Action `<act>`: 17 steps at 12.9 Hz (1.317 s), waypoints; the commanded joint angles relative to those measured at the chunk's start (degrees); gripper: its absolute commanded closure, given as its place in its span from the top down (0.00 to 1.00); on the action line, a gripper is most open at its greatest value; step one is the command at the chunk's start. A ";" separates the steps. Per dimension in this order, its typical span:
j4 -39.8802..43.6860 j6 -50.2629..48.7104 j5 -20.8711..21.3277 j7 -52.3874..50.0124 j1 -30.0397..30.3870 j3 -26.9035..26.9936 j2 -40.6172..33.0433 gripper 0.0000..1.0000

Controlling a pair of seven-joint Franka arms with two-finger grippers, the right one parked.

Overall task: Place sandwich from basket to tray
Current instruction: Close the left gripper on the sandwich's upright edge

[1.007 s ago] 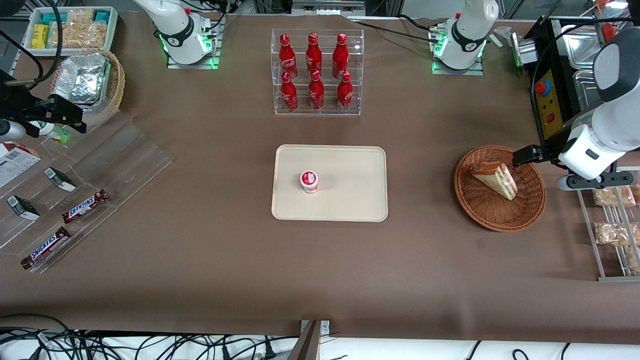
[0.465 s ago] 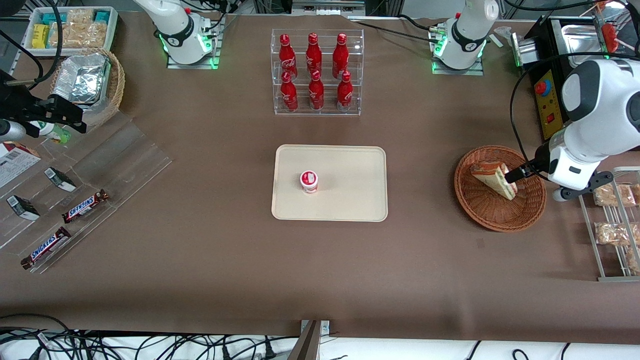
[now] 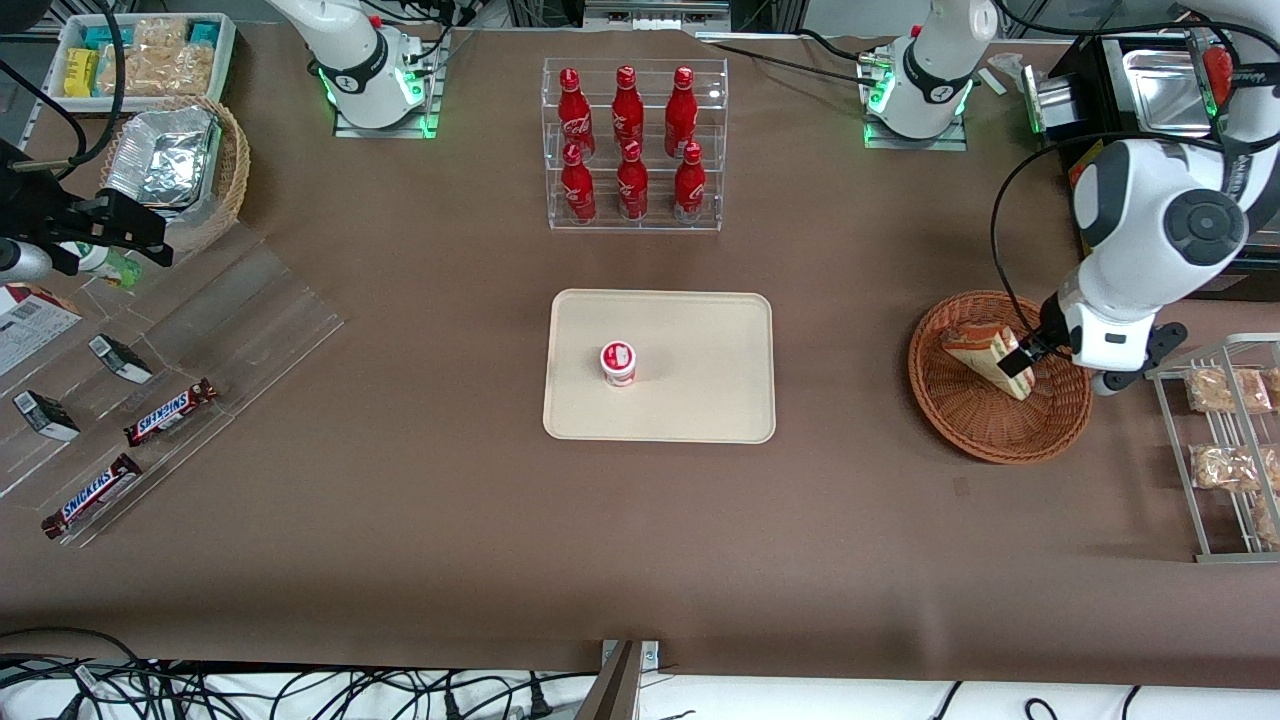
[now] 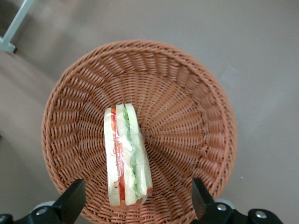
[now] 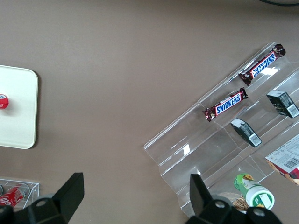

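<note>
Wicker basket (image 4: 205,116) holds the sandwich (image 4: 126,156) on edge; the hand (image 4: 138,210) hovers above, fingers spread.

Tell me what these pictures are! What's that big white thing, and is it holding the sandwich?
The big white thing is a robot arm. One picture looks down on the whole table, and two come from small cameras on the arms' wrists. The arm's gripper, its two-fingered hand, hangs open above the sandwich, which lies in a round woven basket. It holds nothing yet. In the middle of the table is a cream tray with a little red and white cup on it. Red bottles stand in a clear rack farther from the camera than the tray.
</note>
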 commanded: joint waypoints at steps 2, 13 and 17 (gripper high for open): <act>-4.45 3.80 1.62 -5.04 0.39 -0.31 -0.56 1.00; -7.53 11.44 8.47 -14.54 1.87 -0.40 5.07 1.00; -10.25 14.70 8.47 -14.63 2.85 -0.40 5.24 1.00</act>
